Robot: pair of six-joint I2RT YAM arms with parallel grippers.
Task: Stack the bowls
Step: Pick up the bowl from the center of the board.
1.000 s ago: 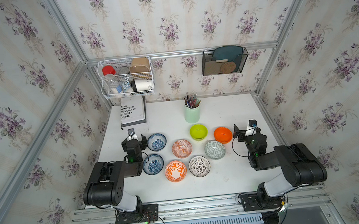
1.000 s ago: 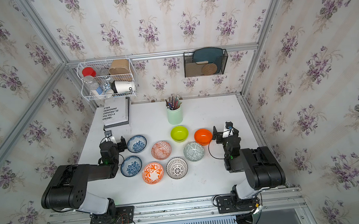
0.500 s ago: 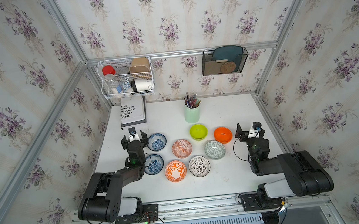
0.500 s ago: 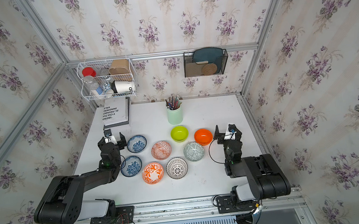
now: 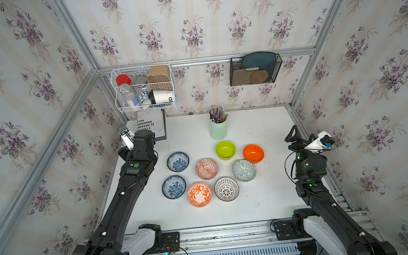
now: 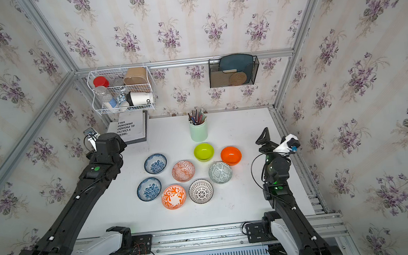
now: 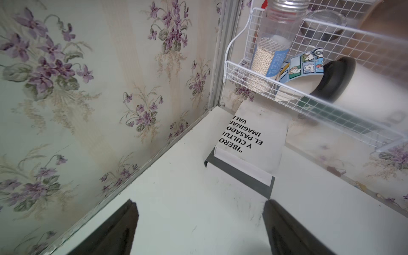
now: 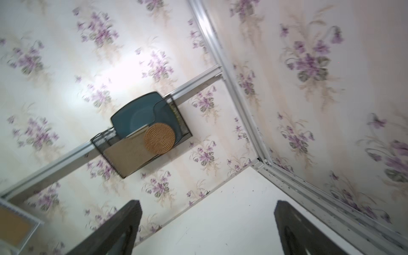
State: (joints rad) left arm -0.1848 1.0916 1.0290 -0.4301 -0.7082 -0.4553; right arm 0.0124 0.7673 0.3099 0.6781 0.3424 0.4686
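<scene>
Several bowls sit apart on the white table point(image 5: 267, 198) in both top views: two blue floral point(image 5: 177, 161) point(image 5: 174, 187), two orange-white point(image 5: 206, 168) point(image 5: 199, 194), black-white point(image 5: 226, 189), grey-green point(image 5: 244, 170), lime green point(image 5: 225, 150) and plain orange point(image 5: 253, 153). My left gripper point(image 7: 200, 202) is open and empty, left of the bowls, pointing at the back left corner; its wrist point(image 5: 141, 141) partly hides it from above. My right gripper point(image 8: 208, 202) is open and empty too, raised near the right wall point(image 5: 295, 135), aimed at the back right corner. No wrist view shows a bowl.
A pale-green pen cup point(image 5: 218, 129) stands just behind the lime bowl. A book point(image 5: 151, 125) lies at the back left, close to the left gripper. A white wire basket point(image 5: 144, 88) and a black mesh holder point(image 5: 254, 69) hang on the back wall.
Both arms have risen and stretched out from low folded poses. The left wrist went toward the back left corner, the right one toward the right wall. Both grippers stay open; the bowls have not moved.
</scene>
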